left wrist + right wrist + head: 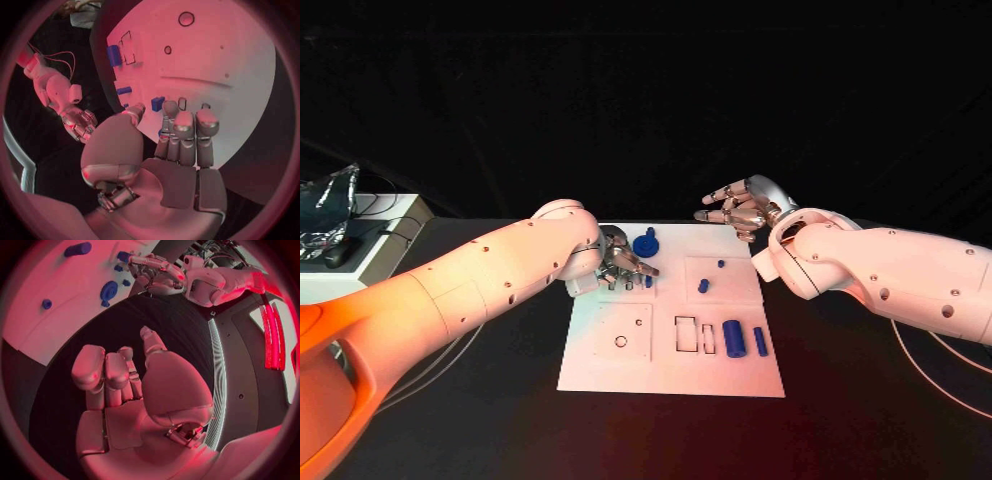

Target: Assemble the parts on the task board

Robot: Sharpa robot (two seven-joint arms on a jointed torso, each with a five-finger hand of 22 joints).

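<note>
The white task board (669, 372) lies in the middle of the black table. My left hand (620, 265) lies low over its far left part, fingers bent. A small blue part (157, 103) sits between the thumb tip and the first fingertip, with a slim gap on the thumb side. A round blue part with a stub (646, 243) stands just beyond that hand. Two small blue parts (704, 285) (720, 264) lie mid-board. Two blue cylinders (734, 338) (760, 341) lie to the right. My right hand (740, 208) hovers past the board's far edge, fingers loosely bent, holding nothing.
Rectangular recesses (687, 334) and round holes (620, 342) mark the board's near half. A small slot (182, 103) lies beside the part at my left fingertips. A white box with foil and cables (336, 235) stands at the table's far left. Cables run along both sides.
</note>
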